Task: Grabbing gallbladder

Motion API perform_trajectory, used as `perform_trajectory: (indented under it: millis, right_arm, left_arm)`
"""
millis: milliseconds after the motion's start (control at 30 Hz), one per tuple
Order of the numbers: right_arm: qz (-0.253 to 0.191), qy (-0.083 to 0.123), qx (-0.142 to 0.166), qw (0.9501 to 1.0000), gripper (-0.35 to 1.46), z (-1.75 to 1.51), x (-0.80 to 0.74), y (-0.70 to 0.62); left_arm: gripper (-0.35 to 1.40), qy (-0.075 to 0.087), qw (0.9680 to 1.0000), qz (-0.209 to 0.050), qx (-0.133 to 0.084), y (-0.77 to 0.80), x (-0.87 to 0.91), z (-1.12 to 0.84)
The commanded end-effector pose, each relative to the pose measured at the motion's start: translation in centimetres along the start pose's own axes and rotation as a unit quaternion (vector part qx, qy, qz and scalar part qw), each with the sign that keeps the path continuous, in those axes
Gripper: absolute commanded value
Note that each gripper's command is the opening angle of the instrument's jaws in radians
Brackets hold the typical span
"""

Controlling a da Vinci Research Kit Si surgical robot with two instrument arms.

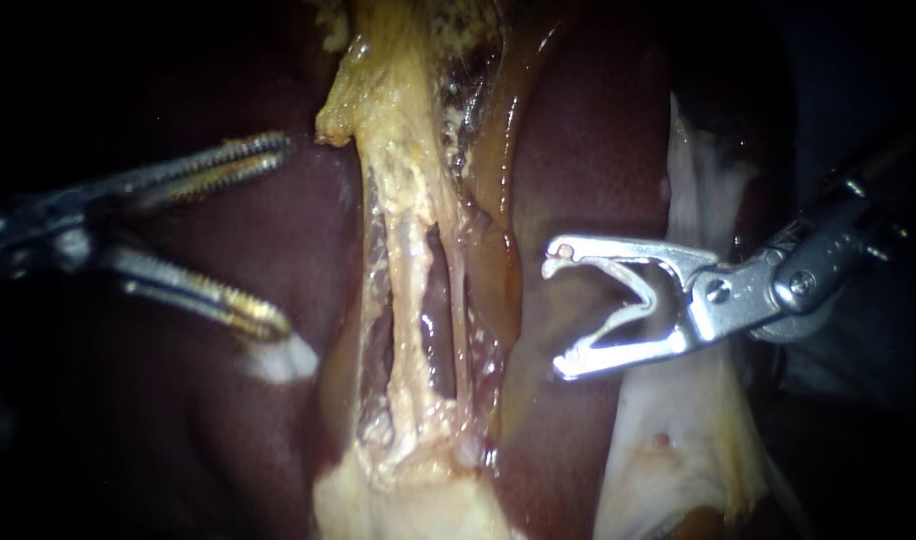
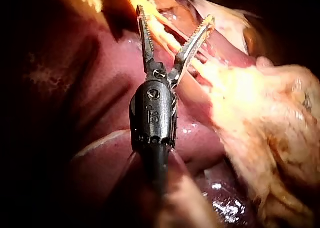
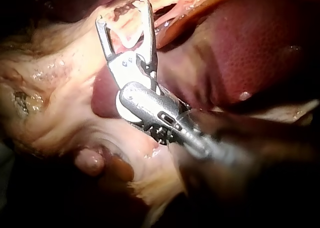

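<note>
Between your two instruments: a strip of yellow tissue [image 1: 398, 150] runs down the liver [image 1: 588, 150], with two thin pale tubes [image 1: 418, 290] stretched along its middle.
Task's thing: the yellow tissue at the upper end of that strip looks to be the gallbladder [image 1: 408, 505]; neither instrument touches it.
Left pose: your left instrument [image 1: 278, 235] comes in almost level over the dark liver, its tips pointing toward the strip and stopping short of it.
Left jaws: spread wide, toothed faces showing, nothing between them. The lower tip sits just beside a small white scrap [image 1: 278, 360]; you cannot tell whether they touch.
Right pose: your right instrument [image 1: 558, 312] slopes down from the upper right, its wrist bent so the jaws point level toward the strip. It lies in front of a pale sheet of membrane [image 1: 698, 200].
Right jaws: parted in a V with hooked tips, holding an open pale clip, just beside the strip's edge.
Left wrist view adds: the left instrument [image 2: 175, 16] has its tips over the strip, and a broad mass of yellow fatty tissue [image 2: 260, 128] lies beside it.
Right wrist view adds: the right instrument [image 3: 122, 13] points at pale tissue, with a rounded swell of liver [image 3: 240, 53] beside the shaft.
</note>
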Motion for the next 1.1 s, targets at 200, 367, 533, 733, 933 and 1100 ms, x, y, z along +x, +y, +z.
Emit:
perform_trajectory:
  millis: [200,367,533,733,933,1100]
  right_arm:
    - [0.000,0.000,0.000,1.0000,0.60,0.01,0.00,0.00]
    - [0.000,0.000,0.000,1.0000,0.60,0.01,0.00,0.00]
    - [0.000,0.000,0.000,1.0000,0.60,0.01,0.00,0.00]
    - [0.000,0.000,0.000,1.0000,0.60,0.01,0.00,-0.01]
    - [0.000,0.000,0.000,1.0000,0.60,0.01,0.01,-0.01]
    - [0.000,0.000,0.000,1.0000,0.60,0.01,0.01,-0.01]
  left_arm:
    - [0.83,-0.004,0.9970,-0.063,-0.044,0.23,-0.04,0.17]
    - [0.81,0.015,0.9950,-0.083,-0.053,0.36,0.13,0.36]
    - [0.78,0.030,0.9929,-0.101,-0.055,0.41,0.34,0.55]
    - [0.68,0.039,0.9921,-0.106,-0.054,0.44,0.46,0.71]
    - [0.41,0.039,0.9913,-0.113,-0.055,0.50,0.45,0.76]
    - [0.05,0.039,0.9892,-0.130,-0.055,0.58,0.39,0.75]
